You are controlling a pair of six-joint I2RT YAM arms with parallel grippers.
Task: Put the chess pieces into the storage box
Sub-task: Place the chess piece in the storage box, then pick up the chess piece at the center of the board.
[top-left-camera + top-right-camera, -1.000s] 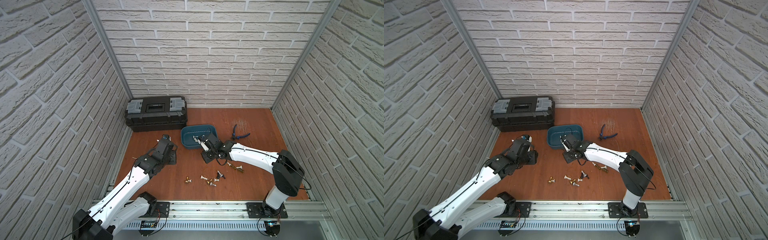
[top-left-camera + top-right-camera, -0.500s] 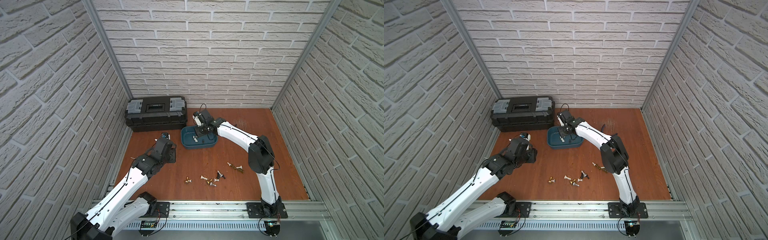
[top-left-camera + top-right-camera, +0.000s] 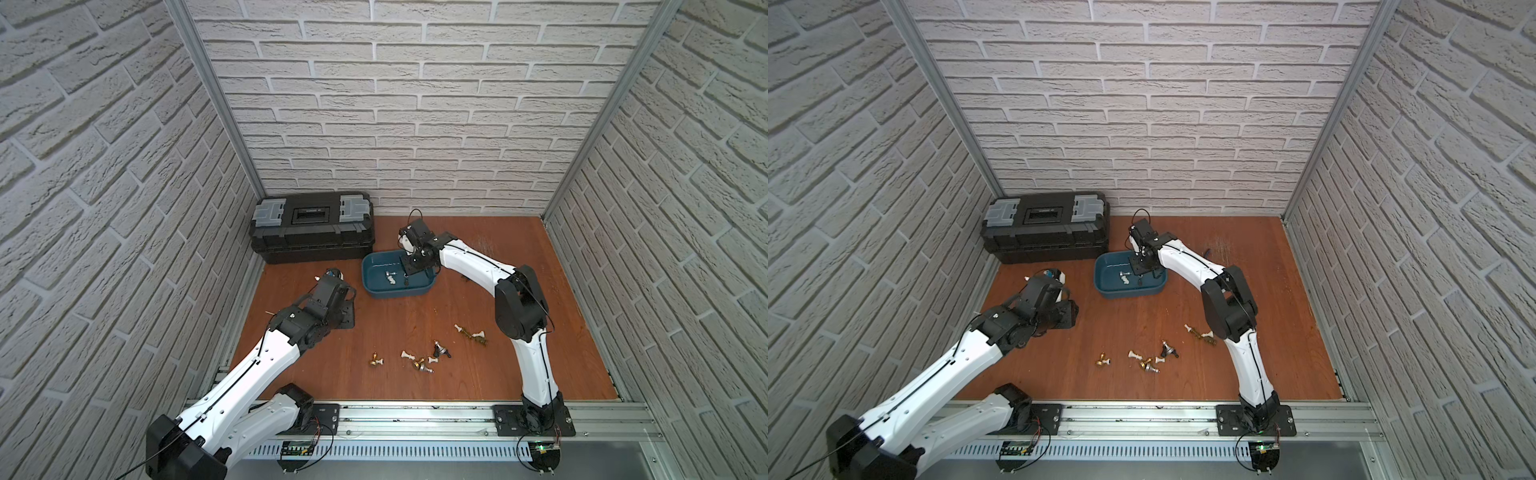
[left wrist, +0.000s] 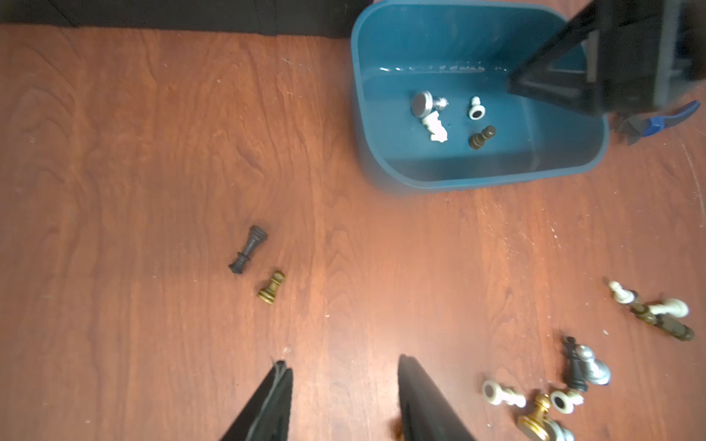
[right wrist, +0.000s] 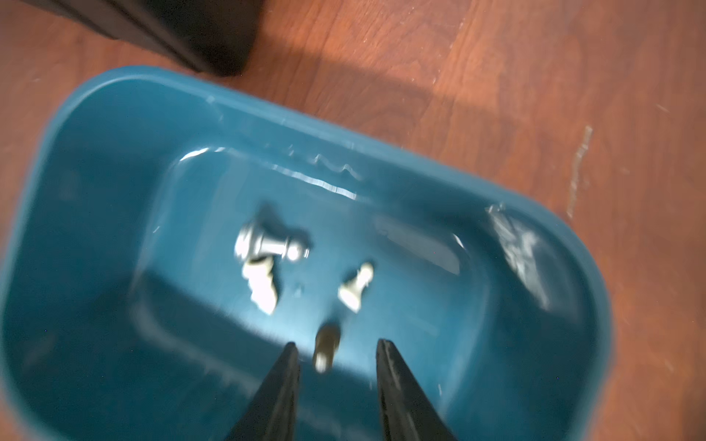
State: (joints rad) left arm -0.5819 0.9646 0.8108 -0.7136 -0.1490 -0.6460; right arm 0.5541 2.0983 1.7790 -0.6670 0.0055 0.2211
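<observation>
The teal storage box [image 3: 395,293] [image 3: 1125,294] sits in front of the toolbox. My right gripper [image 5: 334,343] [image 3: 411,268] hangs over its inside, open. A blurred dark gold chess piece [image 5: 326,347] [image 4: 482,137] shows between the fingertips, touching neither. A silver piece [image 5: 267,244], a white knight [image 5: 261,286] and a white pawn [image 5: 357,286] also lie in the box. My left gripper [image 4: 344,362] [image 3: 347,309] stands open and empty over bare floor. Ahead of it lie a black piece [image 4: 248,250] and a gold pawn [image 4: 272,288]. Several more pieces [image 3: 428,359] [image 3: 1150,359] are scattered near the front.
A black toolbox [image 3: 311,228] [image 3: 1046,226] with grey latches stands at the back left against the wall. Blue-handled pliers [image 4: 657,124] lie just beyond the box's right end. A further small group of pieces [image 3: 471,332] lies beside the right arm's elbow.
My right arm swung from the scattered pieces up to the box. Its jaws went from shut to open. The left arm barely moved.
</observation>
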